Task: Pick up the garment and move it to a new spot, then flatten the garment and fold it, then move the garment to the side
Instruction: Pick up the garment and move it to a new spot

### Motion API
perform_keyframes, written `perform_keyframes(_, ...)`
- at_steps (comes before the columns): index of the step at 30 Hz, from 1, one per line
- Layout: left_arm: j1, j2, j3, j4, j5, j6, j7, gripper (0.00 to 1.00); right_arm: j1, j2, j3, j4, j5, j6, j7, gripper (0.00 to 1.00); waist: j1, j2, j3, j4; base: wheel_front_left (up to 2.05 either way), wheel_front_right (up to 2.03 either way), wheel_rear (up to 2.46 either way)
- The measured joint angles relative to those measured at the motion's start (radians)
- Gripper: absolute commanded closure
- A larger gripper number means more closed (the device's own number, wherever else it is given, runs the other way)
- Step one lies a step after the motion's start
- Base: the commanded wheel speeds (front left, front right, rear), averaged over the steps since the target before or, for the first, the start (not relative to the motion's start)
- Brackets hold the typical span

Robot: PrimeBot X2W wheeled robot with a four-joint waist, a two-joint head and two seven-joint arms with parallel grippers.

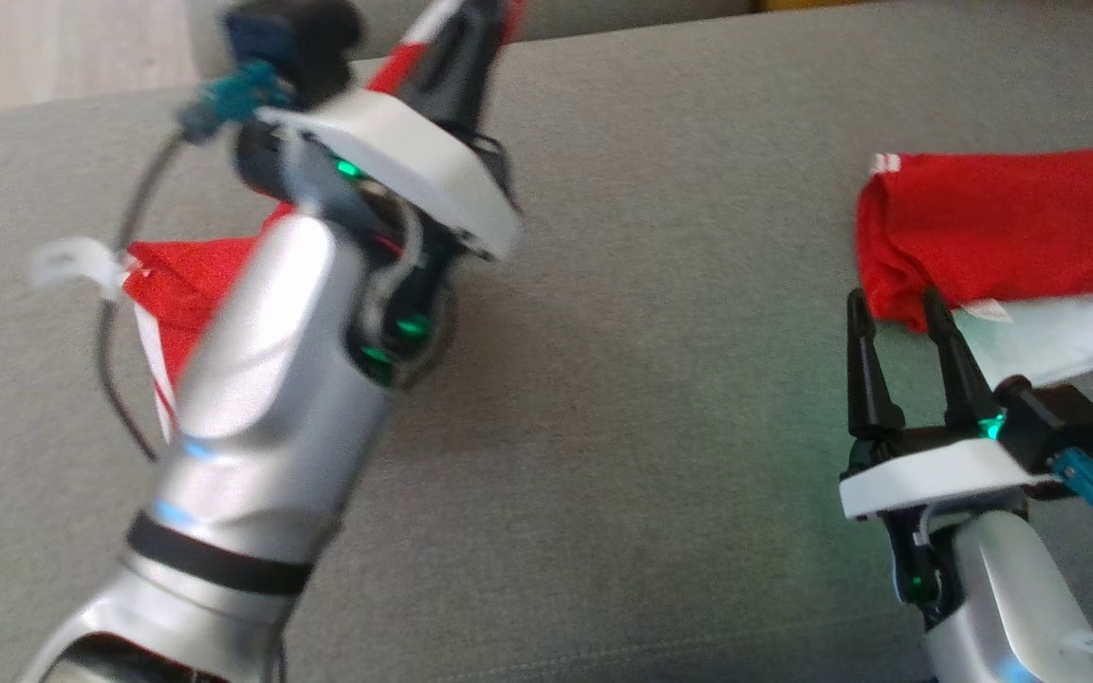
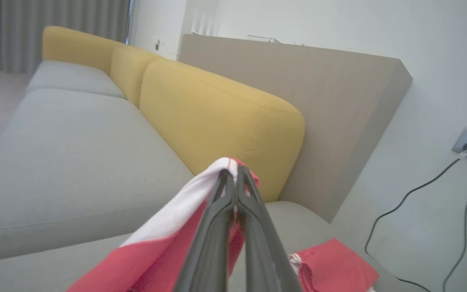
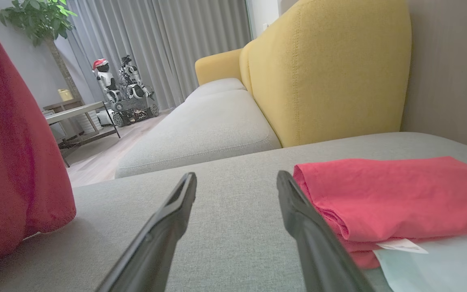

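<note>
Left gripper (image 2: 233, 174) was clenched on a white-banded edge of the red-and-white garment (image 2: 164, 243), both fingers pressed together with the cloth pinched between them. In the head view this gripper stood toward 11 o'clock, blurred, and the garment hung from it above the grey sofa seat (image 1: 660, 360), with red cloth draping toward 9 o'clock behind the forearm. Whether the lower hem touched the seat could not be determined. Right gripper (image 1: 893, 302) was released, fingers spread wide and holding nothing, low over the seat at 4 o'clock. Its outer finger lay just beside the edge of a folded red garment (image 1: 1002, 228), which rested at 2 o'clock on a pale sheet (image 1: 1059, 337). The yellow backrest (image 2: 217, 113) rose behind the seat.
</note>
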Motion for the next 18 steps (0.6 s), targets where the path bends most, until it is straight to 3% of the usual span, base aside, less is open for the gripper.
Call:
perform_keyframes(5, 0.000, -0.001, -0.215, 0.007, -0.143, 0.106, -0.066, 1.00, -0.031, 0.000, 0.027, 0.019, 0.016, 0.000, -0.001, 0.00, 0.0000, 0.0000, 0.023, -0.060, 0.00, 0.00, 0.00)
perform_keyframes(6, 0.000, 0.000, -0.262, 0.011, -0.169, 0.115, -0.066, 0.67, -0.036, 0.000, 0.029, 0.021, 0.019, 0.000, -0.001, 0.00, 0.0000, 0.0000, 0.027, -0.071, 0.00, 0.00, 0.00)
perform_keyframes(7, 0.000, 0.000, -0.309, 0.016, -0.189, 0.119, -0.067, 0.00, -0.040, 0.000, 0.028, 0.020, 0.021, 0.000, -0.001, 0.00, 0.0000, 0.0000, 0.032, -0.081, 0.00, 0.00, 0.00)
perform_keyframes(12, 0.017, -0.002, -0.453, 0.051, -0.255, 0.141, -0.095, 0.00, -0.040, 0.000, 0.014, 0.019, 0.021, 0.000, -0.001, 0.00, 0.0000, 0.0000, 0.046, -0.099, 0.00, 0.00, 0.00)
perform_keyframes(18, 0.035, 0.000, -0.448, 0.104, -0.295, 0.158, -0.171, 0.00, -0.035, 0.000, -0.011, 0.017, 0.004, 0.000, -0.004, 0.00, 0.0000, 0.0000, 0.027, -0.066, 0.00, 0.00, 0.00)
